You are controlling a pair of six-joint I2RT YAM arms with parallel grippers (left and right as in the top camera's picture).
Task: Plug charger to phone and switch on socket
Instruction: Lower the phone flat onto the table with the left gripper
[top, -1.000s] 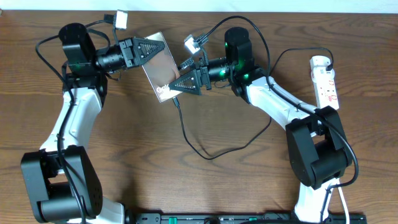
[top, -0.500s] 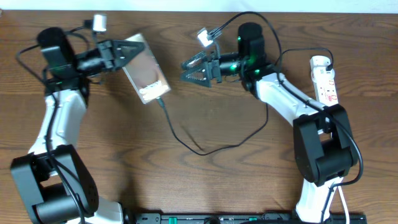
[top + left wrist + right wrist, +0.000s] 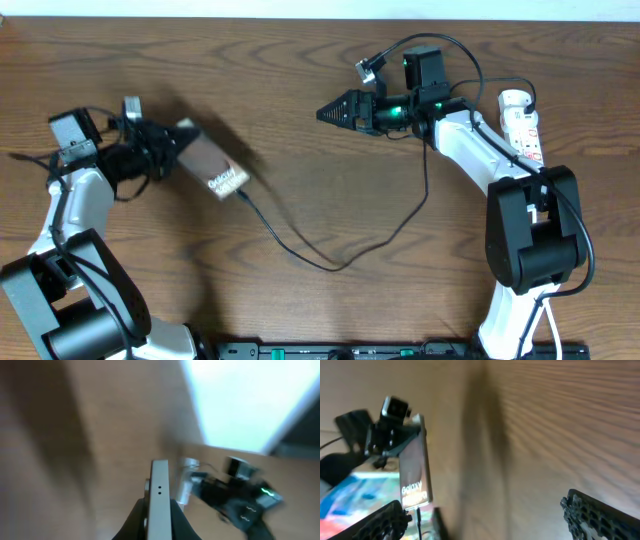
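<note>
The left tool (image 3: 178, 152) is clenched on the phone (image 3: 215, 172), gripping it by its flat faces at the left side of the bench (image 3: 300, 90), apparently clear of the surface, since a shadow lies beside it. The charger (image 3: 330, 262) meets the phone's lower end, and its plug seems to be seated there, though blur hides the joint. From there the cable loops across the middle of the bench and climbs toward the right arm. The right tool (image 3: 338, 110) is released, its fingers spread wide and holding nothing, hovering near the far edge and well apart from the phone. The socket (image 3: 526, 135) lies at the right edge beside the right arm, and its switch is too small to read. The main risk is strain on the cable: if the left arm carries the phone farther left, the slack loop could run out and drag the plug from the port. The narrow grip could also let the phone twist or slip. Reaching for the switch, the right arm may snag the cable passing under it.
</note>
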